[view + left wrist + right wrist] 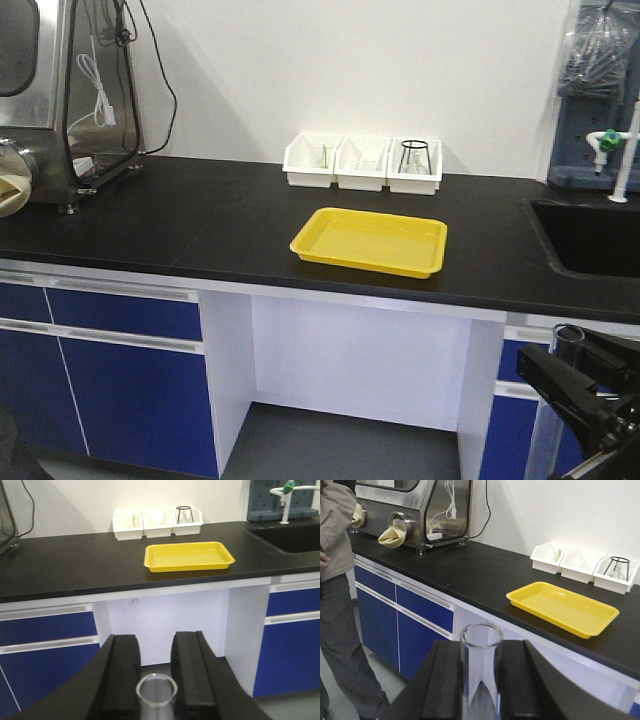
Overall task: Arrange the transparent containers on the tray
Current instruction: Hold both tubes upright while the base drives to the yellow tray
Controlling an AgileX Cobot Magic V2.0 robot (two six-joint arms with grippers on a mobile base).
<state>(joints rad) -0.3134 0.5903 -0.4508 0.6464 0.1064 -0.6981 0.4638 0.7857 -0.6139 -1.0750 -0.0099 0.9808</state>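
Black worktop [200, 220] bears the yellow tray [368, 241], with no tubes on it yet. Left tool [156, 645] clamps the left tube [157, 701], right tool [481, 647] the right tube [481, 670]. This looks like the carrying step; next, both must reach forward over the tray.

The left pincer [156, 639] clamps a test tube [156, 692] upright between its fingers; the right pincer [480, 644], low at 5 o'clock, clamps a second tube [481, 680].

Tray [368, 241] on the counter [200, 220]
Three bins [362, 163] behind it (side by side); sink [590, 238] at right, glove box [70, 90] far left.
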